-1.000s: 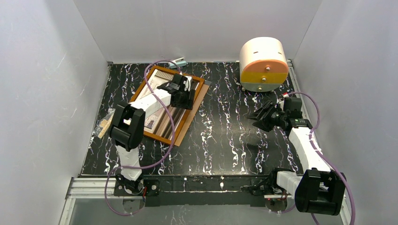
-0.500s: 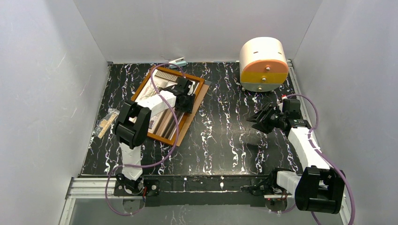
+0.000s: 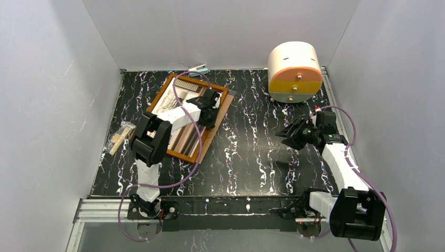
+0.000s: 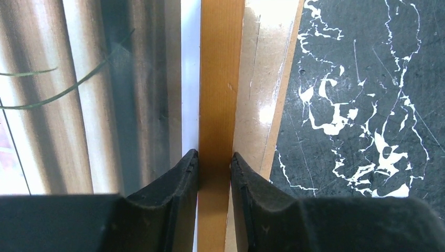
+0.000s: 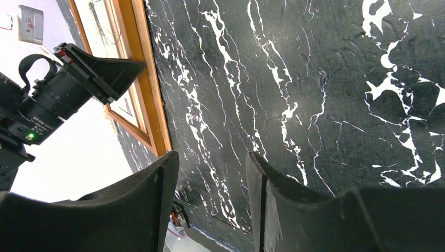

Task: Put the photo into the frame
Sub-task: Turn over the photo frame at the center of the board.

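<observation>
The orange-brown wooden frame [image 3: 183, 155] lies tilted at the back left of the table on a plain brown backing board [image 3: 212, 134]. The striped photo [image 3: 170, 100] with its spindly plant lies inside the frame's opening. My left gripper [image 3: 210, 105] is shut on the frame's right rail. In the left wrist view, the gripper [image 4: 214, 157] has one finger on either side of the rail [image 4: 220, 79], with the photo [image 4: 78, 89] to the left and the board [image 4: 260, 105] to the right. My right gripper [image 3: 286, 134] is open and empty above bare table [image 5: 212, 163].
A white and orange cylinder [image 3: 295, 71] stands at the back right. A small clear packet [image 3: 118, 137] lies by the left wall. A small pale object [image 3: 199, 69] sits at the back edge behind the frame.
My left gripper has slid a little nearer on the frame's right rail. The right arm has barely moved.
</observation>
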You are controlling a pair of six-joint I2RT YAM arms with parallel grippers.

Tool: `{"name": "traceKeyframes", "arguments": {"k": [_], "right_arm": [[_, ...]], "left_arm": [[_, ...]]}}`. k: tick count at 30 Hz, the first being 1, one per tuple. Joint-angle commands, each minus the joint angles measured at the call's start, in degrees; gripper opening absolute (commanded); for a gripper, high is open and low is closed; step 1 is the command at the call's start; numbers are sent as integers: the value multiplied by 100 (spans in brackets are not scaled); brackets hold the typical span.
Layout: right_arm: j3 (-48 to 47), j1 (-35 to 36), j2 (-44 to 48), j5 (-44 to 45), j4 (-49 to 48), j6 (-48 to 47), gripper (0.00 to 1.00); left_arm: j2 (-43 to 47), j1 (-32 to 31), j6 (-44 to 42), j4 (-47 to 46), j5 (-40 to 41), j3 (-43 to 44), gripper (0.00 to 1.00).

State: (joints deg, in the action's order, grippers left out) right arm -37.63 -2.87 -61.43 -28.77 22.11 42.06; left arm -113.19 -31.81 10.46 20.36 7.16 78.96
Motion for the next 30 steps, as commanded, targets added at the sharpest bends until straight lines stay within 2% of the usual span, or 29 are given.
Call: {"name": "traceKeyframes", "arguments": {"k": [1, 4, 12, 16, 20, 24, 30], "right_arm": [[-44, 15, 103, -179, -51, 29, 59], [-43, 18, 57, -345, -93, 34, 61], [150, 24, 144, -1041, -828, 436, 73], [236, 53, 204, -1234, -1131, 661, 74], [278, 112, 227, -1332, -1276, 801, 74], [383, 273, 350, -1408, -1678, 1107, 77], [657, 1027, 647, -1243, -3045, 1934, 86]], "left_arm": [[97, -18, -31, 346, 196, 333, 8], [269, -18, -64, 563, 245, 591, 0], [851, -18, -328, 1335, 786, 1469, 0], [1111, -12, -549, 1451, 1542, 1731, 0], [1240, -9, -599, 1490, 1860, 2017, 0], [1466, -9, -261, 1493, 1427, 2144, 0], [2108, -9, 450, 1214, 457, 1986, 0]]}}
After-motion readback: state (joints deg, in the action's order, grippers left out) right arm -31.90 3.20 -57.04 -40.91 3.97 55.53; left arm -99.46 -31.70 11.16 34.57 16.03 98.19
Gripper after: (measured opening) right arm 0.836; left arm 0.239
